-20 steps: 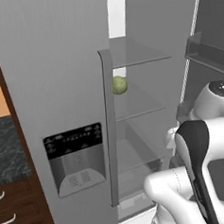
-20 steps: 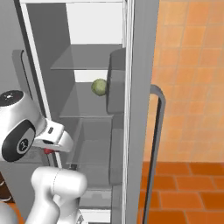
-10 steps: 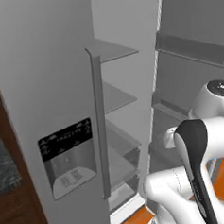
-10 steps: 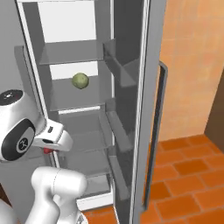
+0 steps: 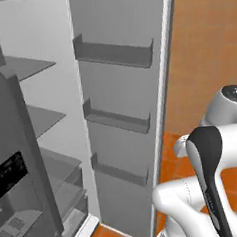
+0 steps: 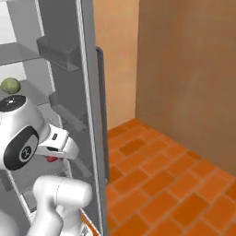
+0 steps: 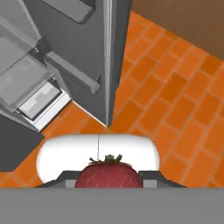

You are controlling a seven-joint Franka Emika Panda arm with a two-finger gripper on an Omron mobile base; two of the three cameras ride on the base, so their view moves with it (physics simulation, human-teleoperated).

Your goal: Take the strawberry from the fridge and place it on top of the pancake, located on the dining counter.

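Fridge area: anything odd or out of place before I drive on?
The fridge door stands wide open beside the arm, its bins bare. A green ball sits on a shelf inside. The strawberry sits in the shut gripper. Nothing looks spilled or damaged.

- The white arm (image 5: 205, 184) is folded close above its base, elbow bent.
- The gripper (image 7: 109, 181) points downward, jaws clamped on the strawberry (image 7: 109, 174).
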